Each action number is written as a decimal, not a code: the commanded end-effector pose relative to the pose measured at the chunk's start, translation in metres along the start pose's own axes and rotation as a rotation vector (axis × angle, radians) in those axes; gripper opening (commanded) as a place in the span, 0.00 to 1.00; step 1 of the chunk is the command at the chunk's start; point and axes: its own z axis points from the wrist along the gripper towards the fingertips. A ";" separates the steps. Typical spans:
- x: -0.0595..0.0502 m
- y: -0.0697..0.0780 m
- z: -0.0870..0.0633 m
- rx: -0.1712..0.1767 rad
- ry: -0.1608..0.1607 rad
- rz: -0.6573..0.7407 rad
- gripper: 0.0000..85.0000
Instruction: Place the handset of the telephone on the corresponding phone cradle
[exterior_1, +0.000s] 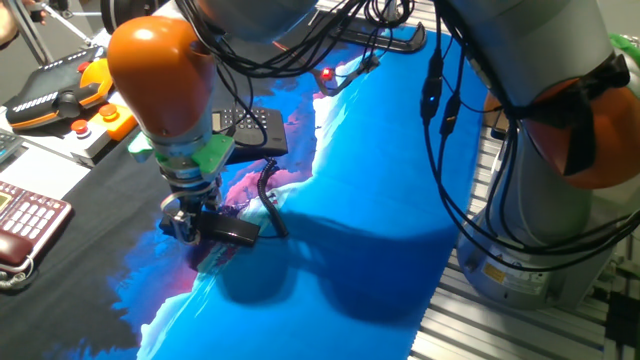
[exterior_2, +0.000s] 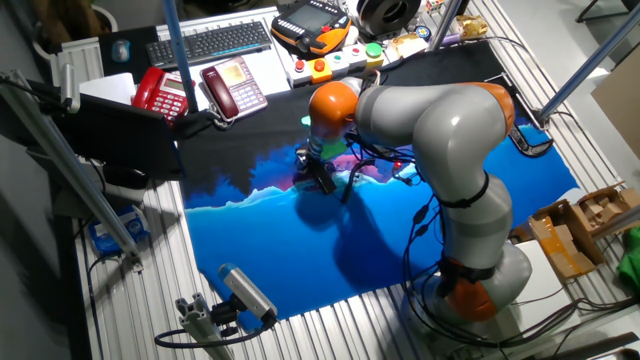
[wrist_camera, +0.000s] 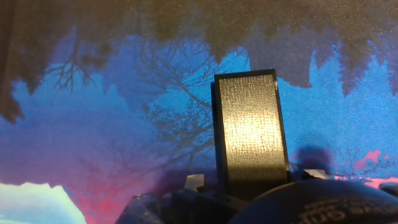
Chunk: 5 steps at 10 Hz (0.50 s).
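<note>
Grasping step, by the look of it — pick-up not done yet. Gripper (exterior_1: 205, 226) still nearly wide open, closing on the handset (exterior_1: 232, 232) just above the blue cloth (exterior_1: 400, 200), with one end of the black bar sticking out sideways from the fingers and the coiled cord (exterior_1: 268, 195) trailing back toward the telephone (exterior_1: 250, 128). Telephone partly hidden behind the orange wrist, lying near the handset, just beyond it on the dark part of the cloth. Cradle itself not clearly visible in any view. In the hand view, both fingertips over the cloth. Next, probably: finishing the grasp, short travel toward the telephone, turning the bar in line with the recessed strip, then lowering squarely — minding the cord, liable to drag or snag.
</note>
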 end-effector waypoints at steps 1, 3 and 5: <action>0.000 0.000 0.001 0.000 -0.001 0.000 0.90; 0.000 0.000 0.001 0.001 0.000 0.001 0.88; 0.000 0.000 0.002 0.002 0.004 0.001 0.86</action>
